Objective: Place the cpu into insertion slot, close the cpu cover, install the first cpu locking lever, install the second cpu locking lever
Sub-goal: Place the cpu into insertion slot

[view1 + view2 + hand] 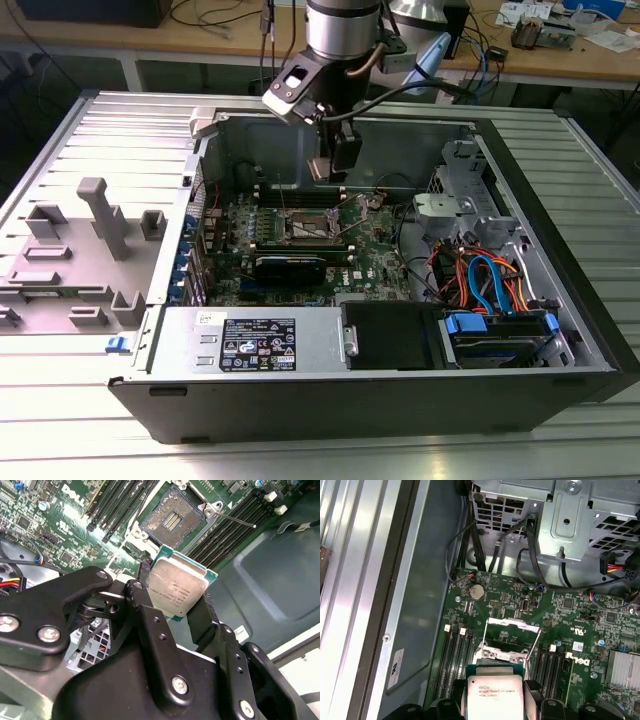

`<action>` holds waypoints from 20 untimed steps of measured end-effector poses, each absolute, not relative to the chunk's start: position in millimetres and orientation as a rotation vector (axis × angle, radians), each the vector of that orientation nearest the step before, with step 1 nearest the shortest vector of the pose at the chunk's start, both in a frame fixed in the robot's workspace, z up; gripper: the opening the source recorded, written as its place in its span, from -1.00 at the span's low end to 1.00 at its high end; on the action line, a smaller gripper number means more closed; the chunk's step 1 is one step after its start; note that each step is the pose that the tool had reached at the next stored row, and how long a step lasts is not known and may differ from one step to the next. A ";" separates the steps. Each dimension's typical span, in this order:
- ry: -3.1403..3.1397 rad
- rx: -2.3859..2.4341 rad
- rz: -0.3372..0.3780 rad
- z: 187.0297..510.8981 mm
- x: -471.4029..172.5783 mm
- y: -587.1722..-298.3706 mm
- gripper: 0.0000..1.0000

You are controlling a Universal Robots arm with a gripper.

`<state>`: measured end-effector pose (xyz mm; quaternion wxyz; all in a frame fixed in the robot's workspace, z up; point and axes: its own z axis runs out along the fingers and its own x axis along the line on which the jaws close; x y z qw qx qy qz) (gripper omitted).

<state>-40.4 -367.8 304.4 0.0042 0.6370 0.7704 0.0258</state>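
Cpu [177,587] is pinched in your gripper [175,594] near the insertion slot [172,519]; the case [330,405] lies on a ribbed table [70,440].

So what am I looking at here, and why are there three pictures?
It is one robot arm working over an open computer case that lies on a ribbed metal table. The exterior view comes from a camera off the arm; both wrist views come from cameras riding on the arm, looking past its gripper. The gripper's two black fingers clamp a small silver cpu by its edges. It hangs above the green board, not yet in the socket, which lies open.
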 end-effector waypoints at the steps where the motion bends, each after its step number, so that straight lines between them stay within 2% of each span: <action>1: 2.402 2.009 0.080 302.7 -40.4 -367.8 0.09; 20: 2.187 2.234 0.039 274.4 -40.7 -367.8 0.09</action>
